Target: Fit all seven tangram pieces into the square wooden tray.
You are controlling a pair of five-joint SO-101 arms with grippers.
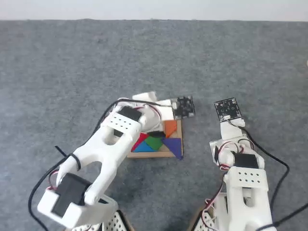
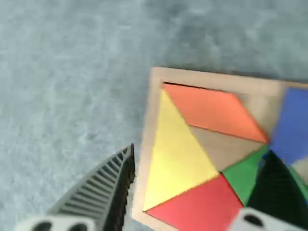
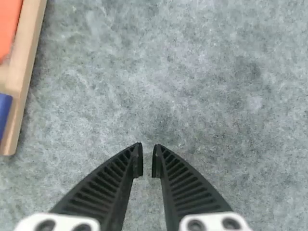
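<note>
The square wooden tray (image 1: 169, 153) lies mid-table with my left arm stretched over it. Inside it sit a yellow triangle (image 2: 175, 154), an orange piece (image 2: 211, 108), a red triangle (image 2: 197, 207) and a green piece (image 2: 243, 173). A blue piece (image 2: 291, 125) lies tilted at the tray's edge, and its corner (image 1: 177, 150) hangs over the rim. My left gripper (image 2: 197, 185) hovers open above the tray; one finger (image 2: 113, 190) is outside the rim, the other (image 2: 274, 185) over the green and blue pieces. My right gripper (image 3: 144, 161) is slightly open, holding nothing, over carpet beside the tray (image 3: 21, 82).
Grey carpet (image 1: 72, 72) covers the table all around. The right arm (image 1: 238, 163) stands to the right of the tray, a short gap away. Bare wood (image 2: 224, 144) shows between the orange and green pieces.
</note>
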